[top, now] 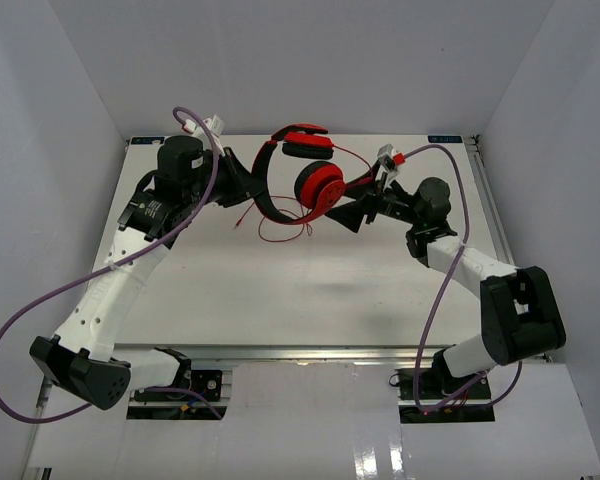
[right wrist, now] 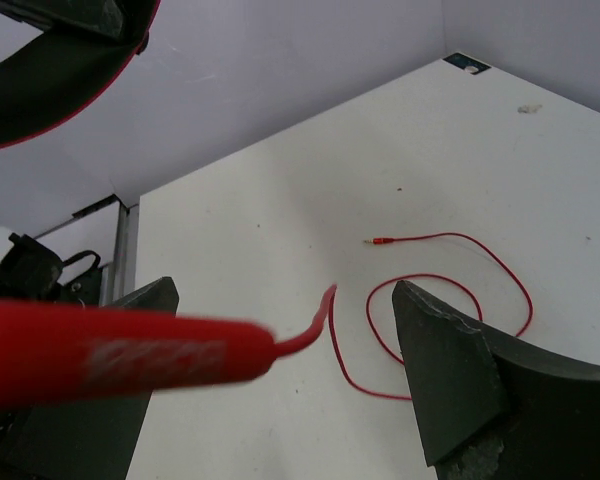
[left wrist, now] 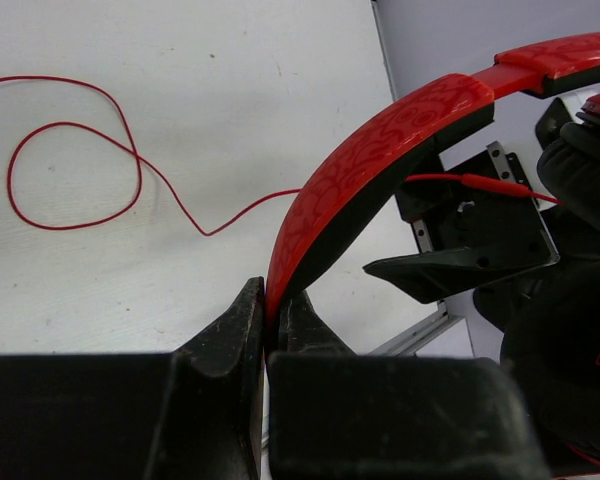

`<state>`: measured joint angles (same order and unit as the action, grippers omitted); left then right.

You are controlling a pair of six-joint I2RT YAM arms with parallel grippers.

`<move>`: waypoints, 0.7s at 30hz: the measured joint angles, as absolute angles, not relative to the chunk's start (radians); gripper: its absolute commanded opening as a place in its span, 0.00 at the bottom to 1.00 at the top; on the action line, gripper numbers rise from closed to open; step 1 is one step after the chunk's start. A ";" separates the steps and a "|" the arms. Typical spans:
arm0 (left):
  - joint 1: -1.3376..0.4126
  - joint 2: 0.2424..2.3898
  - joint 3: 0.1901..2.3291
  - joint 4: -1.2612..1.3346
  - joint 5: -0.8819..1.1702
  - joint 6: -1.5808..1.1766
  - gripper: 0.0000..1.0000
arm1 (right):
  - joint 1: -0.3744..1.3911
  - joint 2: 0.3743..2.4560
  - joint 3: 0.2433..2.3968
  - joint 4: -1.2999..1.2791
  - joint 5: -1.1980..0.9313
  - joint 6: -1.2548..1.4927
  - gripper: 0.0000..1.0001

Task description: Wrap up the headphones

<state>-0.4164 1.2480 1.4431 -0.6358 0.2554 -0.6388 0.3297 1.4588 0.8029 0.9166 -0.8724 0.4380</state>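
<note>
From above, the headphones (top: 318, 185) are held over the far middle of the worktop (top: 310, 300). The left fingers (top: 250, 188) meet the headband (top: 262, 168) on its left side, and the right fingers (top: 360, 200) sit just beside the lower ear cup (top: 320, 190). The thin cable (top: 280, 232) trails in a loose loop on the worktop below. In the left wrist view, the left fingers (left wrist: 267, 320) are pinched shut on the headband (left wrist: 380, 160), and the cable (left wrist: 80, 170) lies slack to the left. In the right wrist view, the right fingers (right wrist: 283, 300) are spread apart with nothing pinched. The cable's thick near end (right wrist: 130, 350) crosses blurred before them, and its plug rests on the worktop (right wrist: 280, 200) beyond. Winding looks barely begun, with all the slack loose. Next, the right fingers likely need to close on the cable and lead it round the headphones while the left hold steady.
</note>
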 measured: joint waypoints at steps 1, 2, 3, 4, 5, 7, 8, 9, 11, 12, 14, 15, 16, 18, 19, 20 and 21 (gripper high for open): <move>-0.416 1.247 1.439 -0.625 0.260 -0.650 0.00 | 0.338 1.485 0.812 0.961 -0.869 0.469 0.94; -0.416 1.247 1.436 -0.616 0.263 -0.660 0.00 | 0.346 1.511 0.822 1.000 -0.864 0.498 0.95; -0.416 1.246 1.434 -0.610 0.267 -0.669 0.00 | 0.356 1.534 0.832 1.035 -0.861 0.526 0.95; -0.416 1.246 1.433 -0.604 0.270 -0.678 0.00 | 0.365 1.555 0.841 1.067 -0.858 0.550 0.95; -0.416 1.246 1.433 -0.600 0.272 -0.685 0.00 | 0.374 1.572 0.850 1.096 -0.852 0.573 0.96; -0.416 1.246 1.433 -0.592 0.276 -0.701 0.00 | 0.386 1.600 0.863 1.143 -0.840 0.608 0.98; -0.416 1.246 1.433 -0.589 0.278 -0.709 0.00 | 0.392 1.613 0.867 1.172 -0.835 0.626 0.97; -0.416 1.246 1.433 -0.583 0.279 -0.718 0.00 | 0.397 1.630 0.877 1.197 -0.831 0.647 0.94; -0.416 1.246 1.433 -0.573 0.280 -0.737 0.00 | 0.402 1.666 0.903 1.231 -0.822 0.682 0.83; -0.416 1.246 1.433 -0.566 0.281 -0.747 0.00 | 0.403 1.684 0.915 1.243 -0.817 0.698 0.77; -0.416 1.246 1.433 -0.553 0.282 -0.769 0.00 | 0.406 1.716 0.936 1.262 -0.813 0.730 0.68; -0.416 1.246 1.433 -0.547 0.282 -0.777 0.00 | 0.407 1.730 0.945 1.264 -0.812 0.744 0.63; -0.416 1.246 1.433 -0.541 0.282 -0.786 0.00 | 0.407 1.743 0.954 1.266 -0.810 0.758 0.57; -0.416 1.246 1.433 -0.533 0.282 -0.809 0.00 | 0.411 1.762 0.965 1.271 -0.810 0.790 0.46; -0.416 1.246 1.433 -0.527 0.282 -0.820 0.00 | 0.413 1.770 0.972 1.274 -0.810 0.804 0.38; -0.416 1.246 1.433 -0.520 0.282 -0.831 0.00 | 0.416 1.776 0.977 1.276 -0.810 0.812 0.32; -0.416 1.246 1.432 -0.512 0.281 -0.843 0.00 | 0.420 1.779 0.979 1.278 -0.811 0.826 0.26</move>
<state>-0.4164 1.2461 1.4324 -0.5123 0.2815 -0.8429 0.4196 1.7787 0.9794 1.2784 -0.8107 0.8257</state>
